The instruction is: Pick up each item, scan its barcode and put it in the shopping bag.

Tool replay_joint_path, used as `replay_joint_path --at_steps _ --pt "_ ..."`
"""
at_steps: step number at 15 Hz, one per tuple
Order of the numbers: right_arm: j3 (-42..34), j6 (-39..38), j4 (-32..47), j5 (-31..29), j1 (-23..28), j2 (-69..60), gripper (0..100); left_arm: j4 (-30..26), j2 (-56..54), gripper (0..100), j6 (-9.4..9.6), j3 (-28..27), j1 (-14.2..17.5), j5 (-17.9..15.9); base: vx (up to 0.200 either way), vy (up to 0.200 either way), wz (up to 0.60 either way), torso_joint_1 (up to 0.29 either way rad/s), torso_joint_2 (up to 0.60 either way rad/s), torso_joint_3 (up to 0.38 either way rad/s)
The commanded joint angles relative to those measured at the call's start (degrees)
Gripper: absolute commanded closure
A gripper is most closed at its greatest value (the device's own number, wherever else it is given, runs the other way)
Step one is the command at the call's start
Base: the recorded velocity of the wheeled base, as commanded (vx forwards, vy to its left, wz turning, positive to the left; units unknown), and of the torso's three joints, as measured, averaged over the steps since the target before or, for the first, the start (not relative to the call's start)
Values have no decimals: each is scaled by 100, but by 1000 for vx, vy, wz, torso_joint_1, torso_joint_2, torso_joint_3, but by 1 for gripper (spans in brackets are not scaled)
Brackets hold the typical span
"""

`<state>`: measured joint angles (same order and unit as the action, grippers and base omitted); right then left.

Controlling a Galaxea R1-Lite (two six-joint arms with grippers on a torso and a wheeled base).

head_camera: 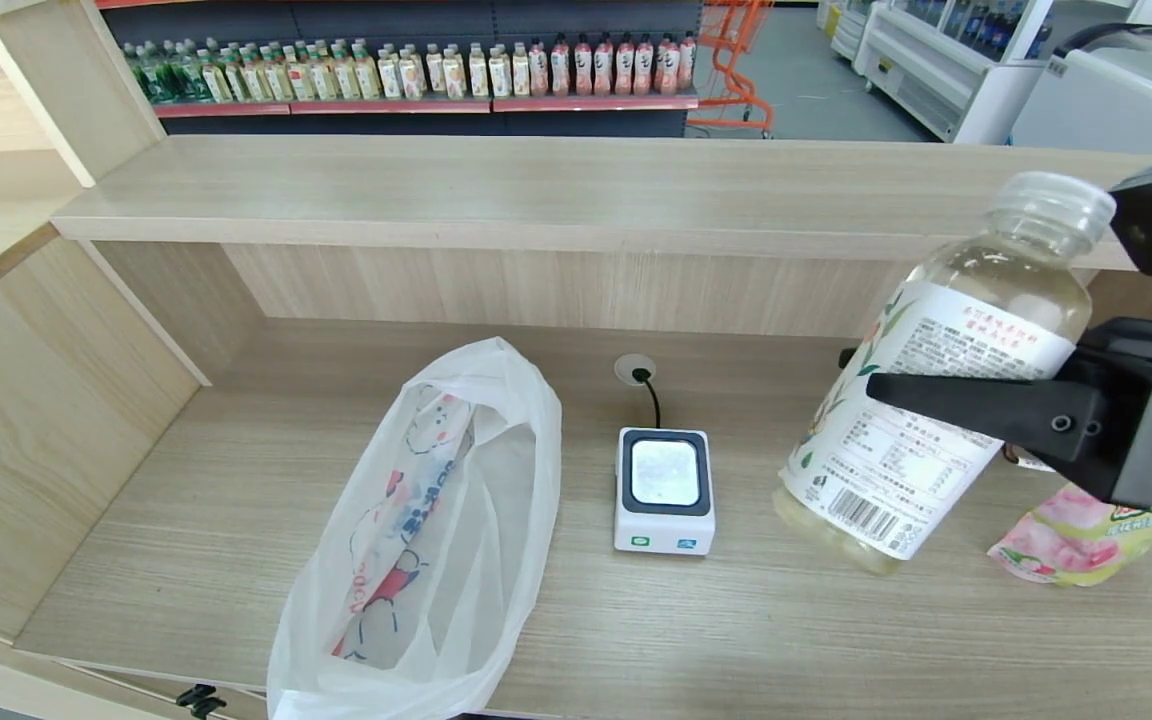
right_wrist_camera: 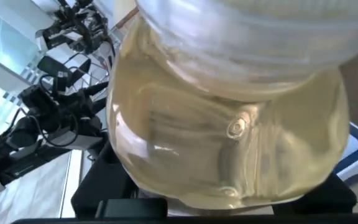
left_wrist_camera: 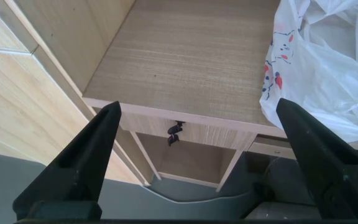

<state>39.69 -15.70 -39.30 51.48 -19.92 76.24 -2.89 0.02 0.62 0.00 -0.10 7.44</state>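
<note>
— Why tilt the drink bottle (head_camera: 936, 330) like that?
— My right pincer (head_camera: 946, 395) clamps it mid-air, right of the scanner (head_camera: 664, 488), barcode (head_camera: 861, 515) low for reading. My left pincer (left_wrist_camera: 197, 106) gapes wide near the shopping bag (head_camera: 496, 480)

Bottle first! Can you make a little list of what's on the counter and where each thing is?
bottle: tilted, held in the air by the right gripper, right of the scanner
scanner: on the counter, middle
bag: lying left of the scanner, empty
pouch: pink, on the counter, far right
left gripper: open, empty, near the bag
</note>
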Motion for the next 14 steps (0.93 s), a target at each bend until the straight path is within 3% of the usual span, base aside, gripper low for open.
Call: replay_joint_path --at_steps 1,6,14 --pt "-32 -56 133 2 -302 -162 100 -1 -2 0 -1 0 1 3 0 0 0 0 0 0" --pt "-181 -56 256 2 -645 -162 100 -1 -2 0 -1 0 1 3 0 0 0 0 0 0" --pt "-137 -73 415 29 -733 -162 100 -1 -2 0 -1 0 1 3 0 0 0 0 0 0"
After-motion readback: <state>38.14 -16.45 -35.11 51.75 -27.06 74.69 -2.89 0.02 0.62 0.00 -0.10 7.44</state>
